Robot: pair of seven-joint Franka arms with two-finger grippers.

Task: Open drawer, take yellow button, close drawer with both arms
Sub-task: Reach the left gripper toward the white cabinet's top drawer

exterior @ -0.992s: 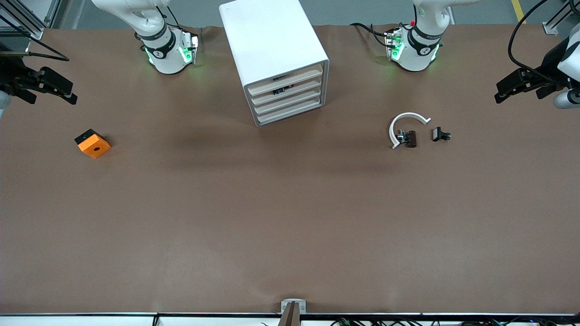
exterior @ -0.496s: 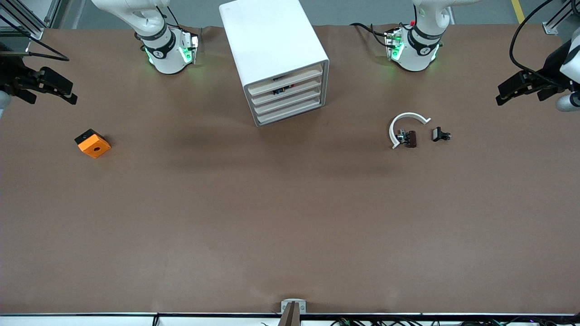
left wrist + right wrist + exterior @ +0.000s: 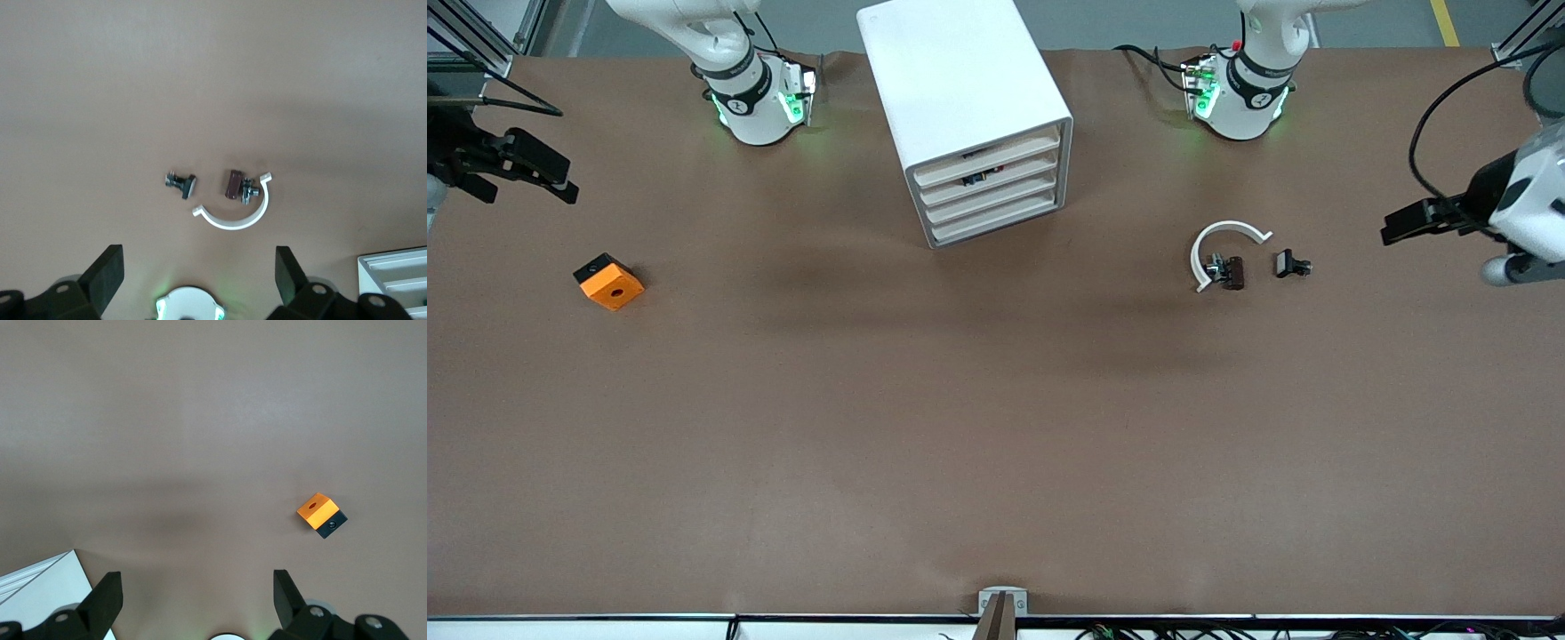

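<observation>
The white cabinet (image 3: 960, 80) stands at the table's middle, near the arm bases. Its four pale-fronted drawers (image 3: 991, 182) are all shut. Small dark parts show in the slots above the upper two drawers; I cannot make out the button. My left gripper (image 3: 1396, 229) is open and empty, up over the left arm's end of the table; it also shows in the left wrist view (image 3: 198, 260). My right gripper (image 3: 560, 178) is open and empty over the right arm's end; it also shows in the right wrist view (image 3: 197, 583).
An orange square block (image 3: 609, 283) with a hole lies below my right gripper and shows in the right wrist view (image 3: 320, 513). Two black clip parts (image 3: 1227, 271) and a white curved strip (image 3: 1227, 229) lie between the cabinet and my left gripper.
My left gripper has swung over the left arm's end of the table, closer to the black clip parts. My right gripper has hardly moved. The drawers stay shut.
</observation>
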